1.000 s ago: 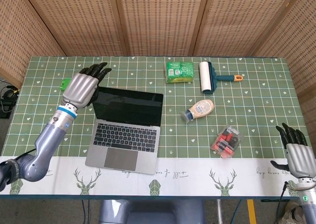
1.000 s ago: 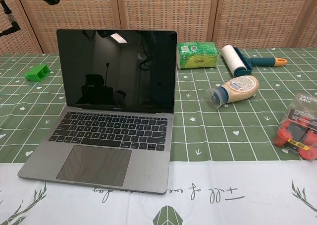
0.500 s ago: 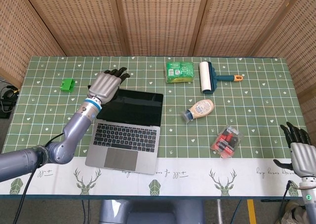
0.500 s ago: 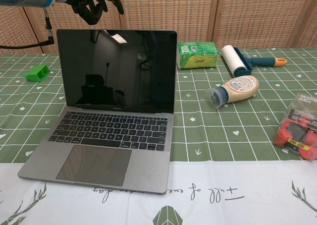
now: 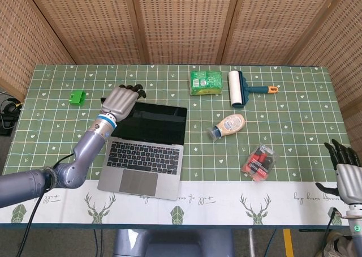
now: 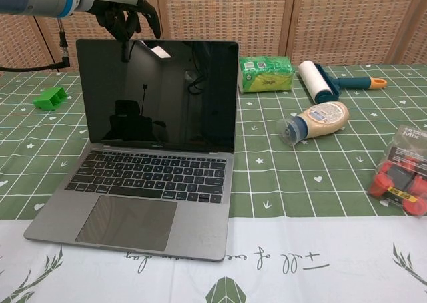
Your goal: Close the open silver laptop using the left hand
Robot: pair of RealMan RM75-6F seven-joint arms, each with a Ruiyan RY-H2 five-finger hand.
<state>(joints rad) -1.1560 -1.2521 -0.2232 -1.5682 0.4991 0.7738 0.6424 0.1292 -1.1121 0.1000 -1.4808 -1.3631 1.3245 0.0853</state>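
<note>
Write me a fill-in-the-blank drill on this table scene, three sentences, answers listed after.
1. The left robot hand is at the top edge of the laptop lid, which stands ____.
2. The small block near the table's left edge is ____ in colour.
3. The sauce bottle lies on its ____, between the laptop and the lint roller.

Missing words: open; green; side

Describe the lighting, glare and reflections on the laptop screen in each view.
Chest view: the laptop screen is dark and mirrors the room, with one bright patch of glare near its top edge below the left hand; the focus is sharp and the table is evenly lit. Head view: the screen looks plain black with no glare, the light is soft and shadows are faint.
</note>
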